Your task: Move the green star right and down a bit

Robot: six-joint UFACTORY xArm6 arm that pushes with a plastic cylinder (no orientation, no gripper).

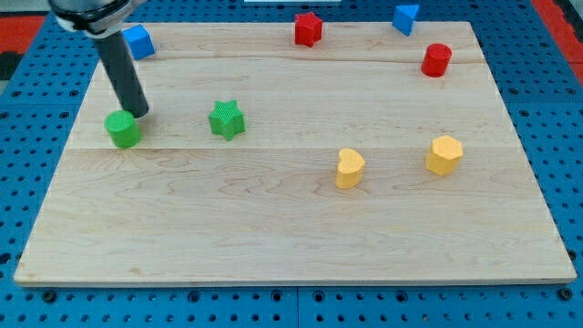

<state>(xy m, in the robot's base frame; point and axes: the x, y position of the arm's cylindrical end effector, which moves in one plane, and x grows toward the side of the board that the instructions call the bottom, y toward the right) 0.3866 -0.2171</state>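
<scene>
The green star [226, 119] stands on the wooden board [291, 228] left of the middle. My tip [139, 114] is at the view's left, touching or almost touching the top right of a green round block [123, 129]. The tip is well to the left of the green star, apart from it. The dark rod slants up to the view's top left.
A blue block [138, 42] sits at the top left, a red star [308, 29] at top middle, a blue block [405, 18] and a red round block [436, 60] at top right. A yellow heart [350, 169] and a yellow hexagonal block [444, 155] stand right of the middle.
</scene>
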